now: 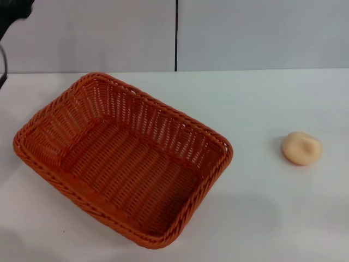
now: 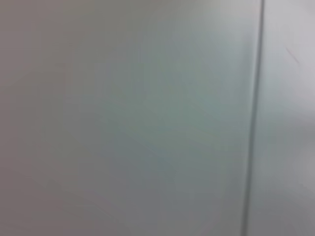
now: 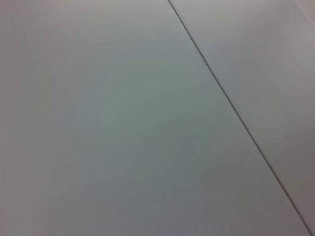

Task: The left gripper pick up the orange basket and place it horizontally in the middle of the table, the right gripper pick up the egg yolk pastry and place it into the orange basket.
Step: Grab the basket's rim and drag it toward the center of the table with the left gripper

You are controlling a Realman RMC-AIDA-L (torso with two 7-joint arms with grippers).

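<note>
The orange basket [image 1: 122, 161] lies empty on the white table [image 1: 262, 218], left of centre and turned at a slant, one corner pointing toward the front. The egg yolk pastry [image 1: 301, 148], a small pale peach lump, rests on the table far to the right of the basket. Only a black piece of my left gripper [image 1: 12, 12] shows, in the head view's top left corner, raised well above and behind the basket. The right gripper is out of view. Both wrist views hold only a grey wall.
A grey wall with a dark vertical seam [image 1: 176, 35] stands behind the table. The same kind of seam [image 2: 253, 118] crosses the left wrist view, and a seam [image 3: 236, 113] runs through the right wrist view. Bare table lies between basket and pastry.
</note>
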